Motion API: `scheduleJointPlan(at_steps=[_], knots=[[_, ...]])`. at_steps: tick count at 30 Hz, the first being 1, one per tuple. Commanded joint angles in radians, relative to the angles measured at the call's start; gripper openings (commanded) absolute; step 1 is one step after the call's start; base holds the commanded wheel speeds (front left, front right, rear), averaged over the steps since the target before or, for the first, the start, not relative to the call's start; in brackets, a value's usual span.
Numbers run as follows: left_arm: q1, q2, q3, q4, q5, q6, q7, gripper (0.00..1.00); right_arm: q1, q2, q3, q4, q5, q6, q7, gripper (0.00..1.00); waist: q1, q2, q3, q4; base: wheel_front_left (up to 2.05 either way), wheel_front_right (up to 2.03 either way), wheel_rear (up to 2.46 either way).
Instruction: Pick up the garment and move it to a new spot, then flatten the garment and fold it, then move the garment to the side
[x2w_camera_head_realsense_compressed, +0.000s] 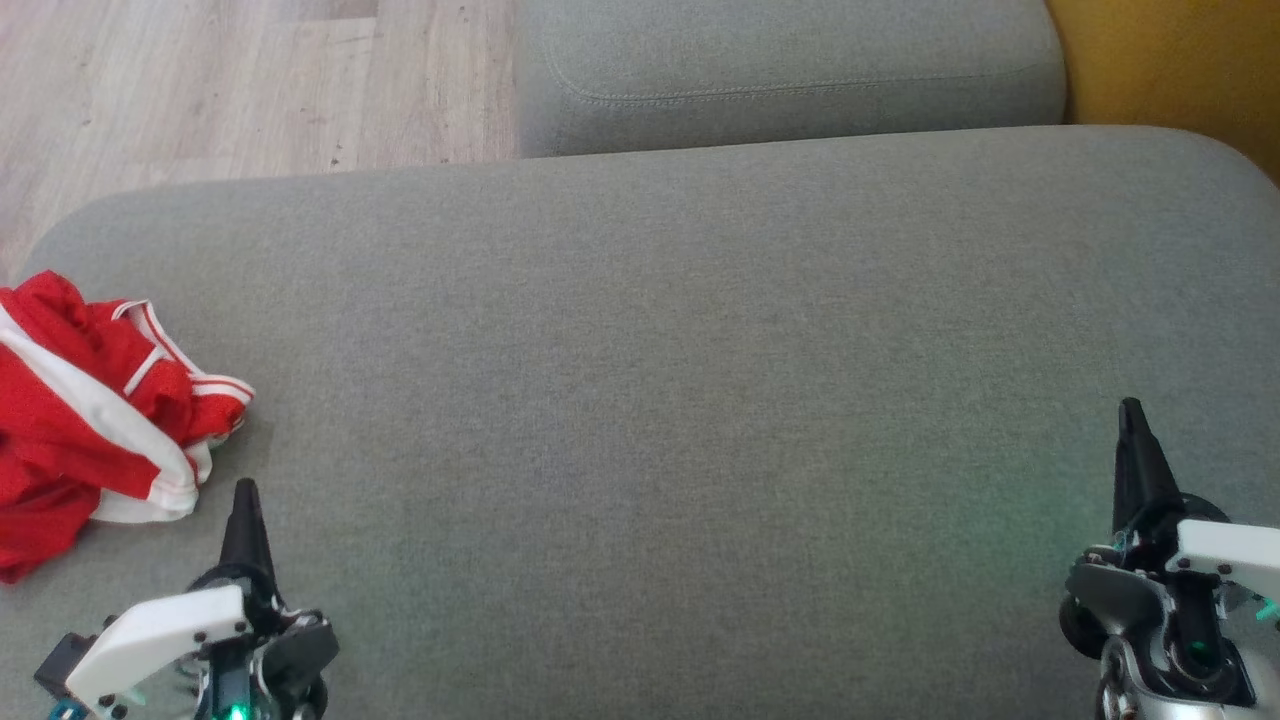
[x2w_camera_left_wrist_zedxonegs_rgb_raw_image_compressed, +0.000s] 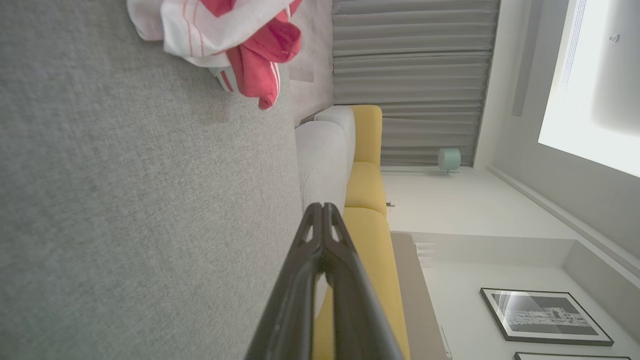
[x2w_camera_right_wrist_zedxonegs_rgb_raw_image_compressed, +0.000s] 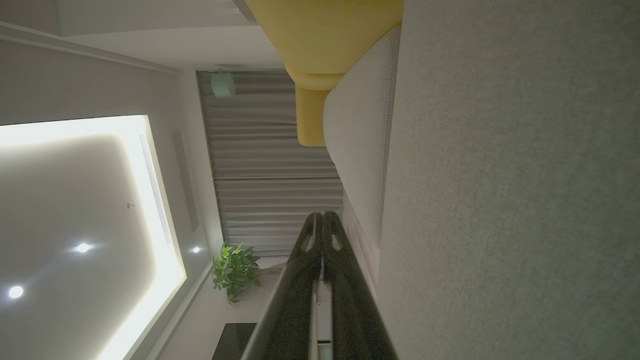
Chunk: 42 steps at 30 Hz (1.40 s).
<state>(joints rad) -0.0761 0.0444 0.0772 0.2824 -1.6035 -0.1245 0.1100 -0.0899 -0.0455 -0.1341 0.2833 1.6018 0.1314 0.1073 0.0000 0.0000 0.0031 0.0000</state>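
Pick-up not yet begun; garment untouched.
Left fingers (x2w_camera_head_realsense_compressed: 246, 530) and right fingers (x2w_camera_head_realsense_compressed: 1136, 455) are each pressed together, holding nothing, over the near edge of the cushion (x2w_camera_head_realsense_compressed: 650, 380). I'd spread the left pair first, then pinch a raised fold rather than the flat trim. The garment (x2w_camera_head_realsense_compressed: 70, 420) lies bunched at the cushion's left edge, just beyond the left tips and apart from them.

One red garment (x2w_camera_head_realsense_compressed: 80, 420), two grey cushions (x2w_camera_head_realsense_compressed: 700, 350) (x2w_camera_head_realsense_compressed: 790, 70), two hands (x2w_camera_head_realsense_compressed: 243, 495) (x2w_camera_head_realsense_compressed: 1131, 412)

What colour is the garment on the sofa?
Red with white stripes and trim, clearest in the head view.
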Motion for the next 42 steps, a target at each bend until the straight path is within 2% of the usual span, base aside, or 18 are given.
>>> scheduleJointPlan(at_steps=[1,15,16,20,28,42], knots=[[-0.032,0.006,0.036,-0.037,-0.005,-0.006,0.003,0.00,-0.018,-0.005,0.021,-0.039,0.007,-0.001,0.006,0.00,0.0000,0.0000,0.000,0.000,0.00,0.00,0.00],[-0.032,0.006,0.036,-0.037,-0.005,-0.006,0.003,0.00,-0.018,-0.005,0.021,-0.039,0.007,-0.001,0.006,0.00,0.0000,0.0000,0.000,0.000,0.00,0.00,0.00],[0.000,0.000,0.000,0.000,0.000,0.000,0.000,1.00,0.000,0.000,0.000,0.000,0.000,0.000,0.000,1.00,0.0000,0.0000,0.000,0.000,0.00,0.00,0.00],[0.016,-0.002,-0.008,0.046,0.001,0.001,-0.002,1.00,0.014,0.003,0.002,0.051,-0.001,0.000,-0.001,1.00,0.0000,0.0000,0.001,0.000,0.00,0.00,0.00],[0.007,0.004,-0.012,0.047,0.037,0.001,-0.026,1.00,-0.001,-0.007,0.029,0.045,-0.025,0.000,-0.024,1.00,0.0000,0.0000,0.004,-0.002,0.00,0.00,0.00],[-0.027,0.014,-0.025,0.057,0.210,0.000,-0.067,1.00,-0.053,-0.020,0.067,0.060,-0.162,0.000,-0.067,1.00,0.0000,0.0000,0.014,-0.006,0.00,0.00,0.00]])
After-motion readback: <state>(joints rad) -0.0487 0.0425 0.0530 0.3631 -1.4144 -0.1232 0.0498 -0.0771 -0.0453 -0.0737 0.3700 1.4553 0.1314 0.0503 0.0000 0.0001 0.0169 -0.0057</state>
